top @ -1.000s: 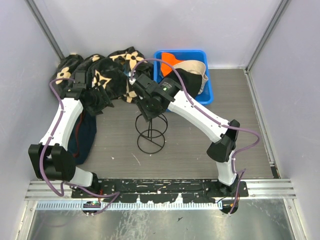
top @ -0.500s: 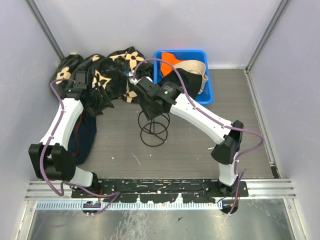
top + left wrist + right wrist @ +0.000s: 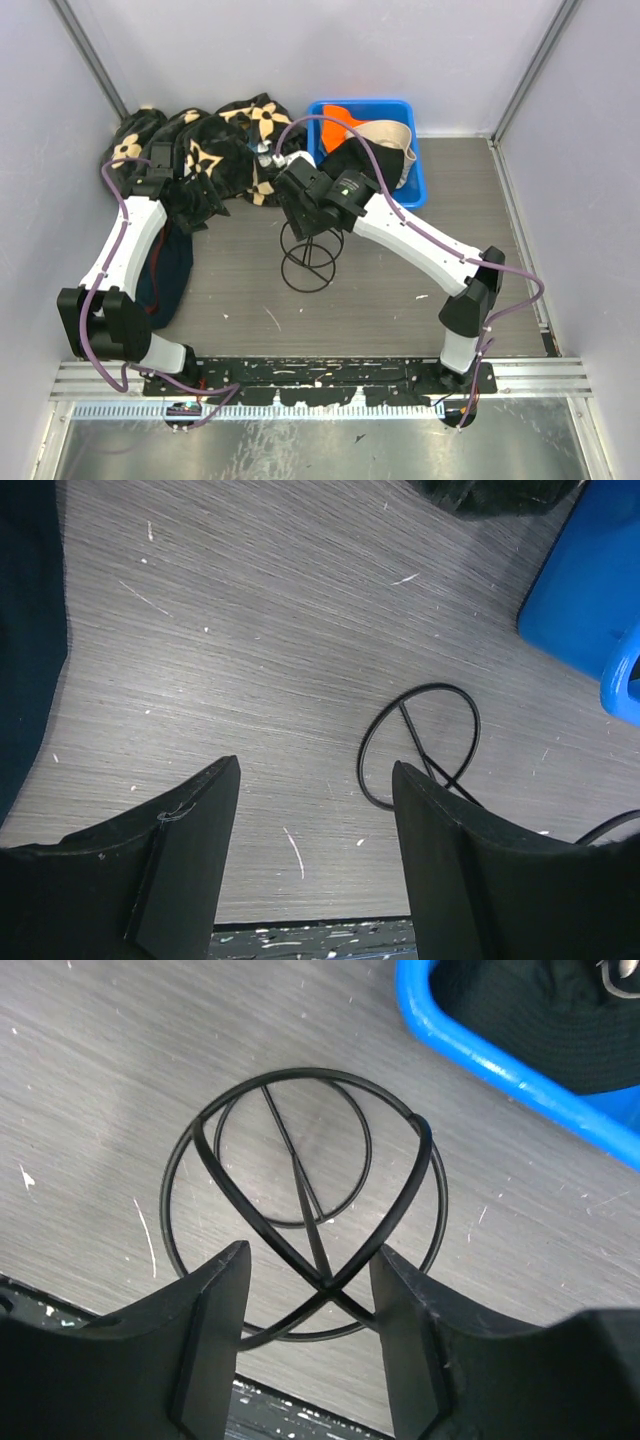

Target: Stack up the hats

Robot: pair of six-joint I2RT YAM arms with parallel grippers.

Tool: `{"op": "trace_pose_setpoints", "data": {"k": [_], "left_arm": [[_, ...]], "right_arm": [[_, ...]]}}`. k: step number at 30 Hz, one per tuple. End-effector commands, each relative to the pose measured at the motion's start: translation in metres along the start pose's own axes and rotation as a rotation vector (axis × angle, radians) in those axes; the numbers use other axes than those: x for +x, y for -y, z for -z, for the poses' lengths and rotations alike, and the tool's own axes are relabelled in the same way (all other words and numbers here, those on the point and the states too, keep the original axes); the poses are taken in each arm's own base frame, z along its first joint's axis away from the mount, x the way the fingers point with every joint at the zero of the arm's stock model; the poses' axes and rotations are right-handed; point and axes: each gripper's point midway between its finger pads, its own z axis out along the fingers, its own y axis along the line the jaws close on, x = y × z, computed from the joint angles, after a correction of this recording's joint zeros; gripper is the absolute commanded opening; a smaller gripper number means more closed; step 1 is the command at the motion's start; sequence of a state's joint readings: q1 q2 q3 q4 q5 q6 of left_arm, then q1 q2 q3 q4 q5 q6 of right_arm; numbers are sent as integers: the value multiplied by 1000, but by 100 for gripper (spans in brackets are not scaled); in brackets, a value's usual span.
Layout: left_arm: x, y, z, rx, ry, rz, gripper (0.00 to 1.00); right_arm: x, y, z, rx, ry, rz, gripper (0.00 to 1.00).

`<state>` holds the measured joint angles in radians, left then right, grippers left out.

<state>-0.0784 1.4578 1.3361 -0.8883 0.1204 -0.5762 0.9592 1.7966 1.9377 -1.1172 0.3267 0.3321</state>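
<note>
Three hats lie in the blue bin (image 3: 415,190) at the back: an orange hat (image 3: 345,118), a beige hat (image 3: 388,135) and a black hat (image 3: 362,165). The black hat (image 3: 530,1010) also shows in the right wrist view. My right gripper (image 3: 310,1280) hangs over the black wire stand (image 3: 308,258). Its jaws stand apart on either side of the stand's top crossing (image 3: 325,1285) and look open. My left gripper (image 3: 315,780) is open over bare floor at the left, holding nothing.
A large black cloth with tan flowers (image 3: 215,140) is heaped at the back left. A dark navy garment (image 3: 170,270) lies under the left arm. Grey walls close in the back and both sides. The stand's base ring (image 3: 420,745) shows in the left wrist view.
The right arm and the wire stand have shifted a little back and to the right. The right jaws have widened slightly. The left arm has not moved.
</note>
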Motion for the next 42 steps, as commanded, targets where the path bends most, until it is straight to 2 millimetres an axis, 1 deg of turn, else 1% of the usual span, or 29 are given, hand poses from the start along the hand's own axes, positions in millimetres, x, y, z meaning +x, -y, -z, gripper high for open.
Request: {"op": "trace_pose_setpoints", "data": {"k": [1,4,7,9,13,15,17,20,24,25,27,30,32,34,36,37,39,42], "left_arm": [[6,-1,1,17,-13,-11,70],[8,0,0,24,-21,-10,70],[8,0,-1,24,-21,-9,70],[8,0,-1,23,-22,-10,70],[7,-1,-2,20,-20,-13,70],[7,0,-3,22,-24,-14,70],[7,1,-3,24,-28,-15,70],[7,1,-2,26,-29,-17,70],[9,1,0,29,-28,-20,70],[9,1,1,31,-29,-21,70],[11,0,2,32,-33,-25,70],[13,-1,6,28,-33,-33,70],[13,-1,10,32,-30,-38,69],[14,-3,11,28,-28,-40,70],[15,-3,13,26,-27,-41,70],[16,-4,13,25,-28,-42,70],[17,-4,14,24,-30,-43,70],[18,-5,16,19,-31,-46,69]], "right_arm": [[-41,7,42,-28,197,-83,62],[-39,6,40,-29,191,-80,72],[-39,8,41,-20,192,-85,74],[-42,14,46,0,212,-99,75],[-48,31,60,62,263,-134,76],[-50,44,61,97,273,-153,76],[-53,64,60,131,279,-206,76],[-60,106,55,155,293,-322,75],[-67,175,36,182,304,-467,73],[-66,199,30,216,300,-500,73],[-66,231,18,272,290,-521,72],[-58,277,0,341,257,-575,72],[-49,303,-13,365,232,-611,72],[-42,318,-29,353,205,-634,71],[-37,325,-44,331,171,-643,71],[-33,328,-55,330,144,-637,71],[-31,332,-67,342,120,-625,70],[-22,344,-79,352,99,-641,70]]}}
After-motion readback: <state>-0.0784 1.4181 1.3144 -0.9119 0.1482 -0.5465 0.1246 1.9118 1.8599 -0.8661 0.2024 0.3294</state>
